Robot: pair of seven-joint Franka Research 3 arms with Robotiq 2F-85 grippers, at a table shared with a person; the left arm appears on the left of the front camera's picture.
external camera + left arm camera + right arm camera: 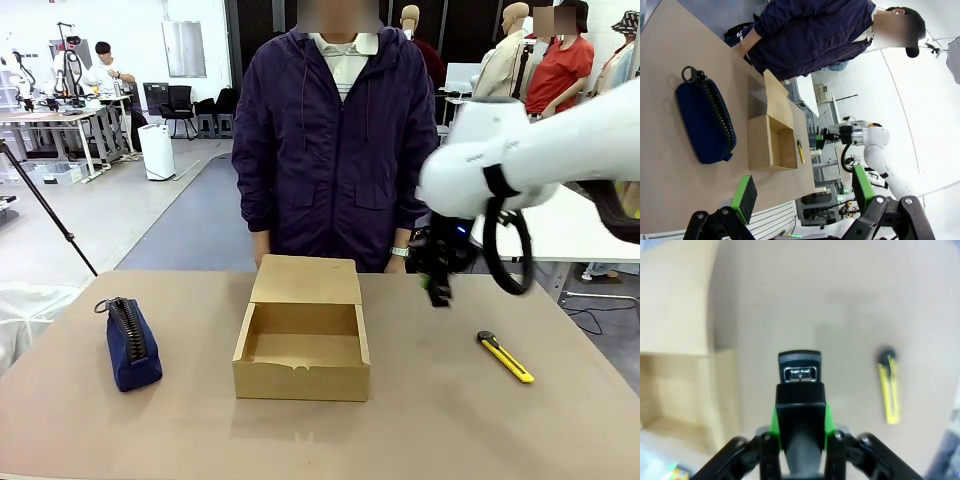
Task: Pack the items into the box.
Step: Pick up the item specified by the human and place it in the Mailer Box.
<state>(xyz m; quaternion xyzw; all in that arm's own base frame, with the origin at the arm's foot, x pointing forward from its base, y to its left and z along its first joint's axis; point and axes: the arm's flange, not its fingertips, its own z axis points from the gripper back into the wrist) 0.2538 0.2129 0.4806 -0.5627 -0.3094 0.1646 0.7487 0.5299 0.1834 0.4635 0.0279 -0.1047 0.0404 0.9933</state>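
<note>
- Right wrist view, nearest: right gripper (800, 412) pinching the small black stapler (799, 371) between its green pads. Glossy plastic body pointing forward, bright metal mouth at the front end.
- Beneath and beyond, matte tan table (840, 300). Slim yellow utility knife (888, 390) with a black tip lying flat on it, well apart from the held stapler.
- On the other side, plain brown cardboard box (722, 390), open-topped, edges blurred.
- Front view, near: the box shallow and rectangular at mid-table, hinged flap lid (305, 280) folded back toward the far side.
- Left of the box, navy blue zip pouch (132, 343): soft fabric, dark zipper teeth along the top, metal ring at one end.
- Right of the box, the utility knife lying at a slant.
- Farther back, white right arm (540, 140) reaching in from the right, wrist bent down, gripper hanging in the air above the table between flap lid and knife.
- Beyond, person (335, 150) in a dark purple zip jacket standing at the far edge.
- Left wrist view: left gripper (804, 192) spread wide, nothing between the pads, clear of the table.
</note>
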